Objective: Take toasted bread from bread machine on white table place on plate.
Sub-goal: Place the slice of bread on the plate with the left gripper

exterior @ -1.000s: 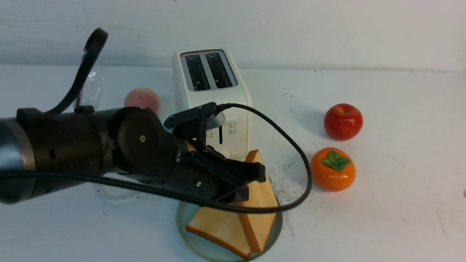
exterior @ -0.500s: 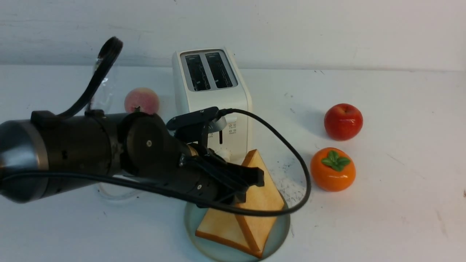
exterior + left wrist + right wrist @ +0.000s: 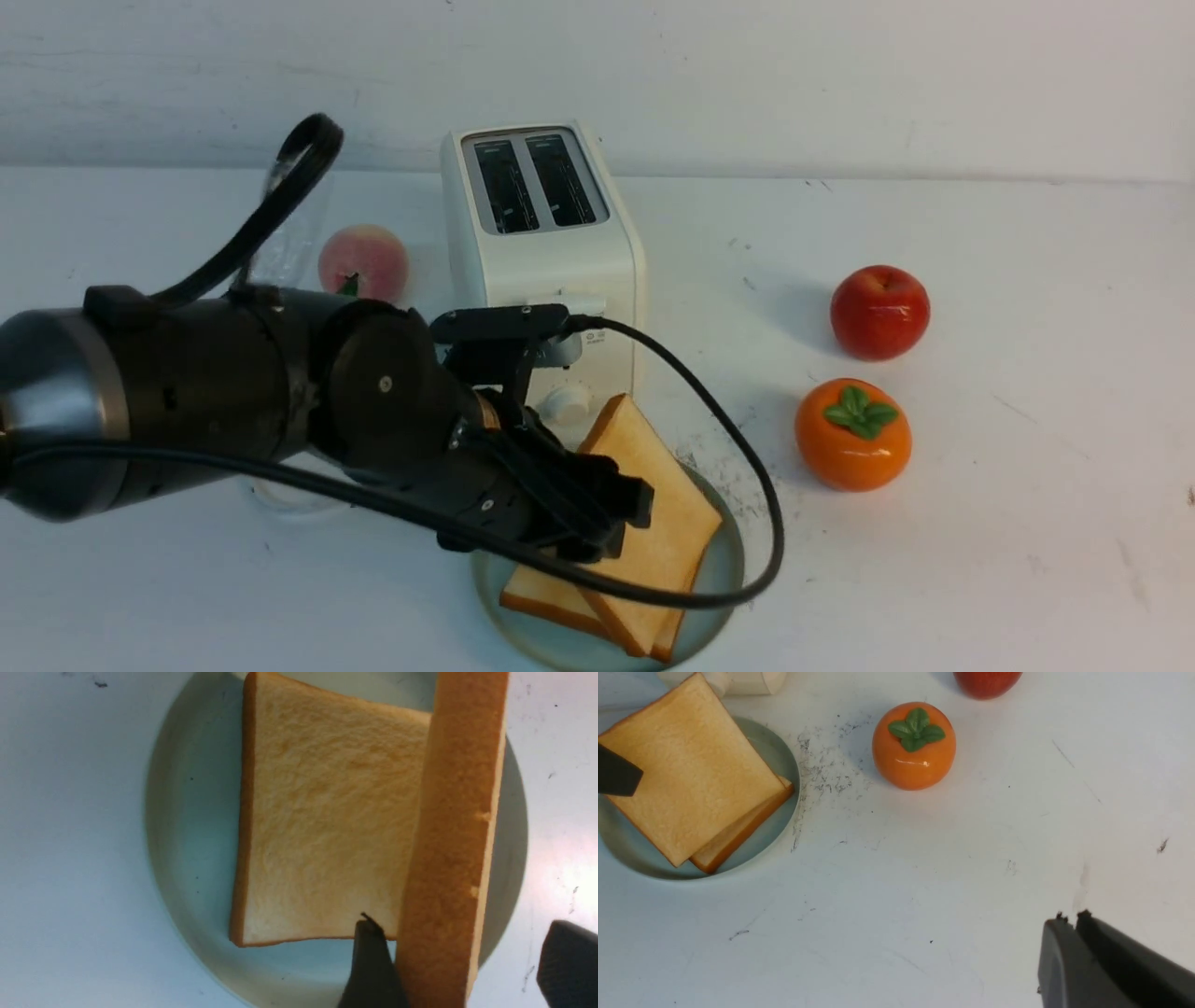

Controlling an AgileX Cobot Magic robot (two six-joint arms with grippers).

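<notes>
The white two-slot bread machine (image 3: 541,252) stands at the back of the white table (image 3: 980,523), both slots empty. In front of it the pale blue-green plate (image 3: 560,644) holds two slices of toasted bread. One slice (image 3: 537,597) lies flat. The other (image 3: 663,523) rests tilted on top of it. My left gripper (image 3: 624,521) is over the plate, open. In the left wrist view the tilted slice (image 3: 455,835) stands between the jaws, against one finger (image 3: 369,961) and apart from the other. My right gripper (image 3: 1071,917) is shut and empty above bare table.
A red apple (image 3: 879,311) and an orange persimmon (image 3: 853,434) sit to the right of the plate. A peach (image 3: 363,259) sits left of the toaster. The left arm's black cable (image 3: 747,467) loops over the plate's right side.
The second slice has tipped from nearly upright to lying tilted on the first slice. My left gripper has lowered and drawn back to the left. The plate has slid slightly right.
</notes>
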